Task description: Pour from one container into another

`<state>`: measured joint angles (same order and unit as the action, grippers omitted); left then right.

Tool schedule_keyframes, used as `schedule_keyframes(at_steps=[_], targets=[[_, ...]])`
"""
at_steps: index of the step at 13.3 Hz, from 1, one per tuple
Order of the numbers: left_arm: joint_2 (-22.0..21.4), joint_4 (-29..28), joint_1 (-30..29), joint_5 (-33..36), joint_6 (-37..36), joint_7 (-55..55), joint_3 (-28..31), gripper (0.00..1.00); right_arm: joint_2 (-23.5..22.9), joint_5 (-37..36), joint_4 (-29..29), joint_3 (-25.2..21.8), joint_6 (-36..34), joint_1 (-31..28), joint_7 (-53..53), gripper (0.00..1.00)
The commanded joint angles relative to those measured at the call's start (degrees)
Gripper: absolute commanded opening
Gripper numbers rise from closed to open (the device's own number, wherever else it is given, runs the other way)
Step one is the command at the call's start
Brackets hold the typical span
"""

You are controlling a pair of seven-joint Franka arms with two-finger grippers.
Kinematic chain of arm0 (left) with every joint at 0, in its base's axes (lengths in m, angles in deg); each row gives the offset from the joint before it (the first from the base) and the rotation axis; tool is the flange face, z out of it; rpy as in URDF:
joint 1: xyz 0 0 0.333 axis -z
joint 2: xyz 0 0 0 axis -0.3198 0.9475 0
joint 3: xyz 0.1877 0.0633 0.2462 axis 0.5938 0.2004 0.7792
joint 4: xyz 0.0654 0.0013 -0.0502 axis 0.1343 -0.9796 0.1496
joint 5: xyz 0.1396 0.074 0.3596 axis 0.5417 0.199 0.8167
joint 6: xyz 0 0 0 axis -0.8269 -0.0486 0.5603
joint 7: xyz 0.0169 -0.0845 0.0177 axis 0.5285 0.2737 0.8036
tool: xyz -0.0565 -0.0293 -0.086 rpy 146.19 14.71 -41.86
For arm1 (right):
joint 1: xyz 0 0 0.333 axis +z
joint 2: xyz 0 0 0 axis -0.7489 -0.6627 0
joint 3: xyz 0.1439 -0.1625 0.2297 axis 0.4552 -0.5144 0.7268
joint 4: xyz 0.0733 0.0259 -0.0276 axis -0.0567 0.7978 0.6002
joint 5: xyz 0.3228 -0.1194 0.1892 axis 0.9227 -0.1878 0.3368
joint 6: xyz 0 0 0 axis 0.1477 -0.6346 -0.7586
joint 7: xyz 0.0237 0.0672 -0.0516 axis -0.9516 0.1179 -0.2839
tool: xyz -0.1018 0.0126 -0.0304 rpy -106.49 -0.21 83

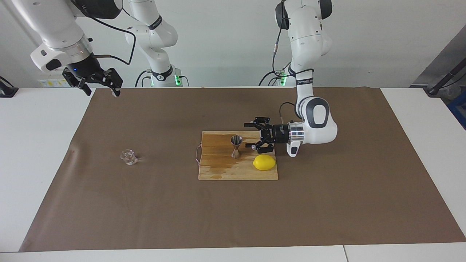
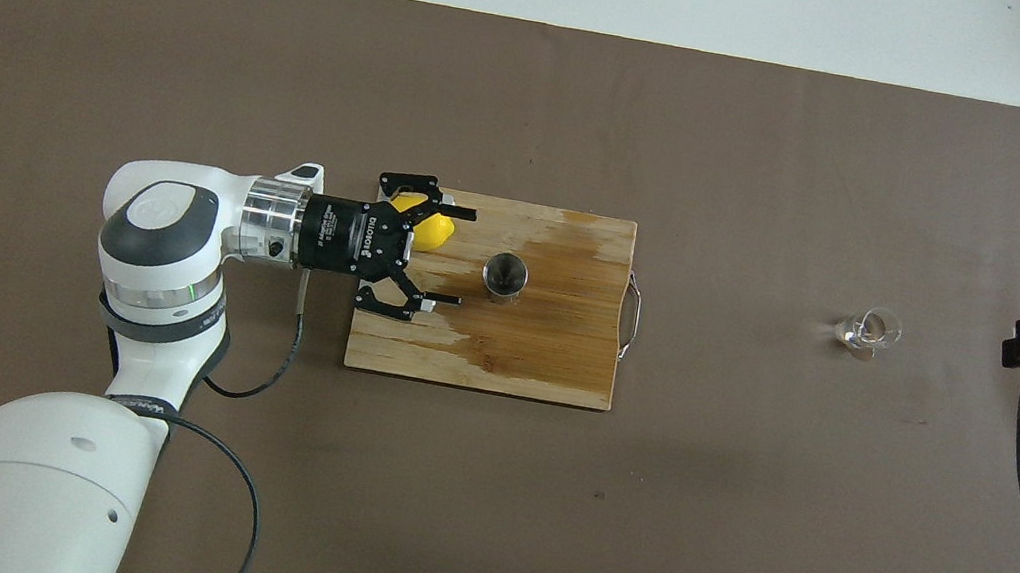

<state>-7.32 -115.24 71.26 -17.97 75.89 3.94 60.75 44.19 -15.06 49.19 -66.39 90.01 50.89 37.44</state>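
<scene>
A white desk (image 1: 43,153) is carrying a broad brown mat (image 1: 233,203) that is covering most of its top. Near the mat's middle a wooden cutting board (image 1: 218,171) is lying flat, part of its surface looking darker and wet.

The left arm is reaching in low from its end of the desk, and the left end effector (image 1: 249,135) is lying on its side over the board's end toward the left arm, pointing at the steel jigger (image 1: 236,146). It is standing released, its fingers spread wide, grasping nothing and staying clear of the jigger. The right arm is waiting raised, with the right end effector (image 1: 98,85) hanging over the middle of the mat's edge at the right arm's end, likewise spread wide and holding nothing.

A yellow lemon (image 1: 264,162) is resting on the board, just beside the left end effector. The jigger is standing upright near the board's middle. The tiny clear glass cup (image 1: 129,157) is sitting on the mat, well apart from the board, toward the right arm's end.
</scene>
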Motion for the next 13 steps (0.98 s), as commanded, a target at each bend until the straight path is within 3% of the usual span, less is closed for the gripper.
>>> schedule_keyframes(at_steps=[1,4,7,13], targets=[[-1.44,6.34,-10.21,9.39,-4.36,2.43,-2.45,1.0,0.69,-0.42,0.65,0.21,0.09,-0.12,-0.31,1.0],[-1.35,15.21,-22.43,20.81,-6.74,1.65,-8.34,1.0,0.69,-0.42,0.65,0.56,0.27,-0.03,0.13,1.0],[-1.26,23.91,-30.09,32.77,-6.57,-2.2,-11.78,1.0,0.69,-0.33,0.56,0.65,0.45,-0.03,0.13,1.0],[-2.92,33.77,-31.0,55.09,-4.64,-20.9,-11.26,1.0,0.69,-0.07,0.56,0.74,0.45,-0.12,-0.22,1.0]])
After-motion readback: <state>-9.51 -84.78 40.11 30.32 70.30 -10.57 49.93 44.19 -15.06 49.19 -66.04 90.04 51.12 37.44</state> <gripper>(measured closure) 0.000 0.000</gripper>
